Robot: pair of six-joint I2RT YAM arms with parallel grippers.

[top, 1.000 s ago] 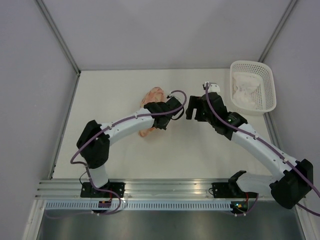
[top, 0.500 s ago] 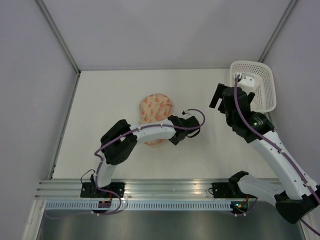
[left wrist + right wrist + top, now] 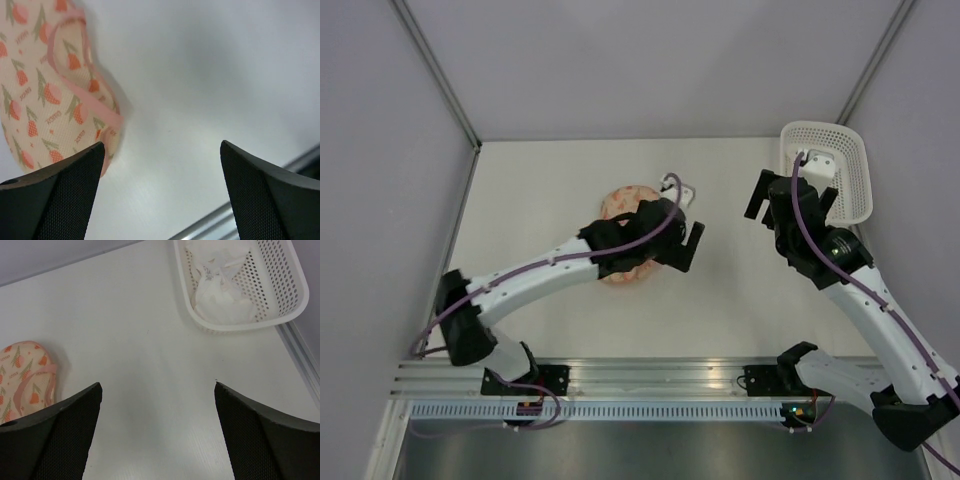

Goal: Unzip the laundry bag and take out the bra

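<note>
1. My left fingers [image 3: 60,195] were pressed together at the laundry bag [image 3: 45,100] a second ago. Now they are spread wide and pinch nothing, with only bare tabletop [image 3: 150,340] between them.
2. The laundry bag lies flat on the tabletop just beside my left fingers, apart from them. Its pink trim and loop face up. A second ago it looked bunched under my arm, and now it has settled into its rounded shape. I cannot tell whether its zipper is open.
3. My right fingers [image 3: 50,430] are also spread and empty. My right arm has swung from the middle of the tabletop toward the far right corner, near the white basket [image 3: 295,290].
4. The bra [image 3: 220,295] sits crumpled inside that basket, well apart from the bag.
5. I judge the task essentially complete, since the bra is out, the bag is released and both sets of fingers are free. All that seems left is pulling my arms back without dragging the bag.
</note>
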